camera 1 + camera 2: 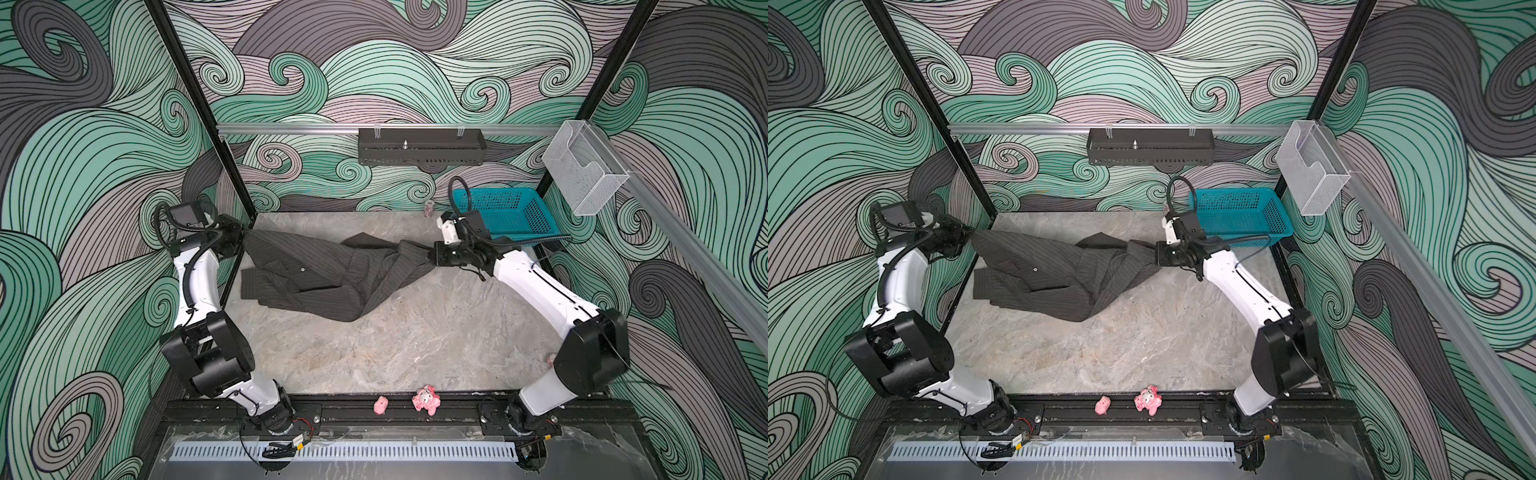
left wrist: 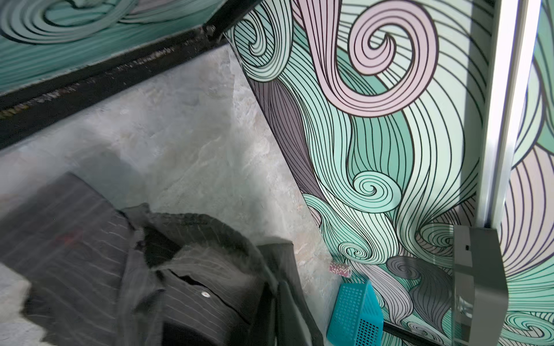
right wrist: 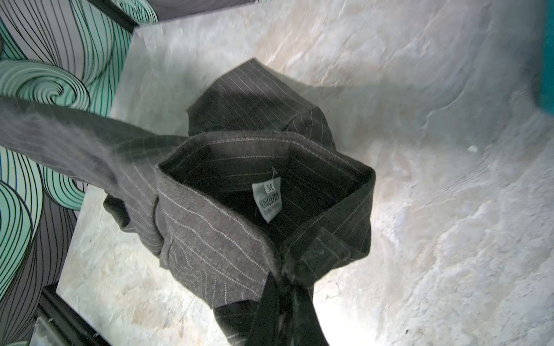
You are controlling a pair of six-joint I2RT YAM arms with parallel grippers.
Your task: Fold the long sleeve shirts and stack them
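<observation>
While held slack from two ends, shirt [image 1: 332, 278]: on the table [image 1: 415, 332] left of the basket [image 1: 528, 220], bunched, unfolded.
Right gripper [image 1: 432, 255]: near the basket's front-left corner, clamped on cloth by the collar [image 3: 209, 227], likely to pull it straight.
Left gripper [image 1: 246, 237]: well away from the basket, pinched shut on the shirt's other end, anchoring it.
Fold: none yet; spreading flat first, by the look.

Bright, even light; wrist views partly smeared by motion blur, the shirt [image 3: 209, 239] soft-edged in places.
</observation>
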